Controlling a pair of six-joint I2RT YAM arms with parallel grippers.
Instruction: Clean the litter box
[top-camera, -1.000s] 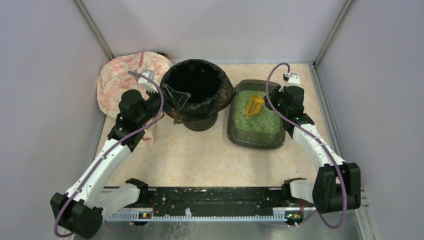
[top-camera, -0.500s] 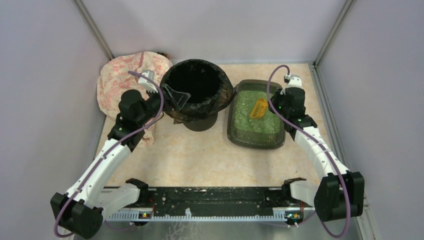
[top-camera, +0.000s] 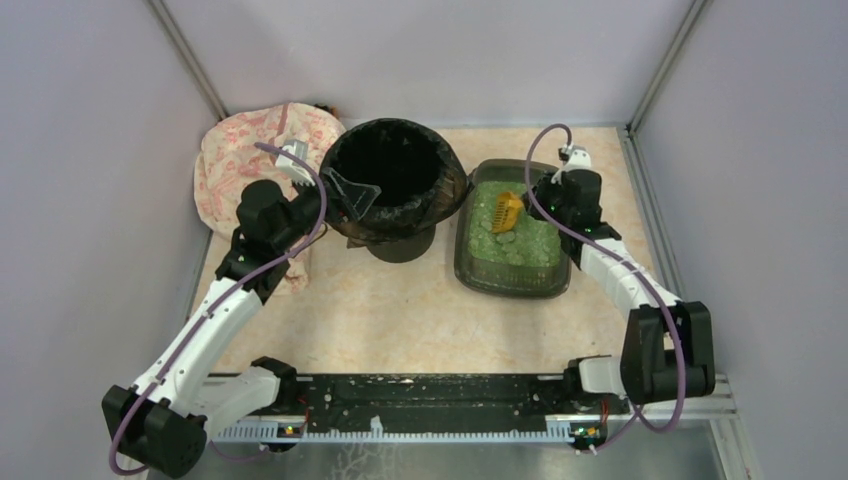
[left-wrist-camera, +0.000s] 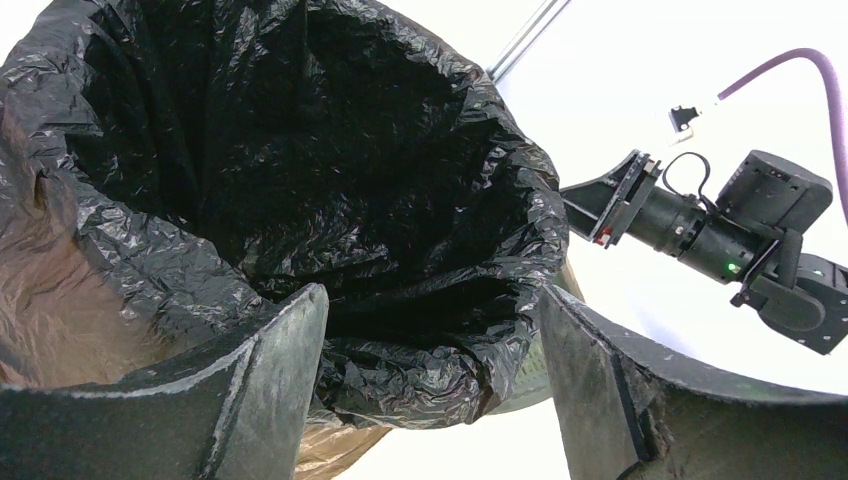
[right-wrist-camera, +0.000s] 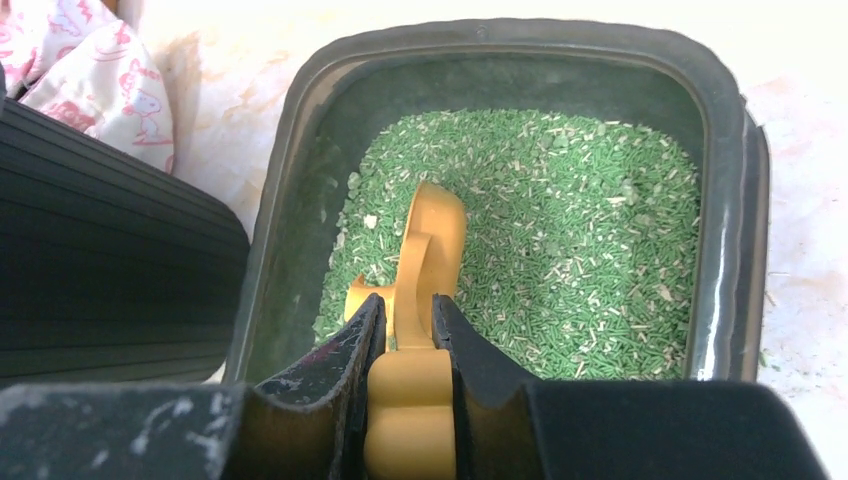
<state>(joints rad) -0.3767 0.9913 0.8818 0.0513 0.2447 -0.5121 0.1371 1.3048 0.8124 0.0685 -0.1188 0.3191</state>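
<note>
Two arms are in play, and the right one does the work. The right gripper (right-wrist-camera: 408, 303) is pinched tight on the handle of the yellow slotted plastic scoop (top-camera: 507, 211), whose head dips nose-down into the green granules at the far left part of the shallow dark grey-green rectangular plastic litter box (right-wrist-camera: 512, 34). The box sits on the table right of centre, just beside the round black-bagged bin (top-camera: 449, 190). The step in hand looks like sifting (no load on the scoop that I can see). The next move probably needs the head levelled and pushed under any clump, then lifted and swung left over the bin mouth without spilling. The left gripper (left-wrist-camera: 430, 335) has its jaws spread wide at the bin's near-left rim, with crinkled bag between the fingers but nothing clamped. It's hard to tell whether any waste lies in the granules. The scoop head shows edge-on in the wrist view, the bin's inside is plain black, and its base is hidden.
</note>
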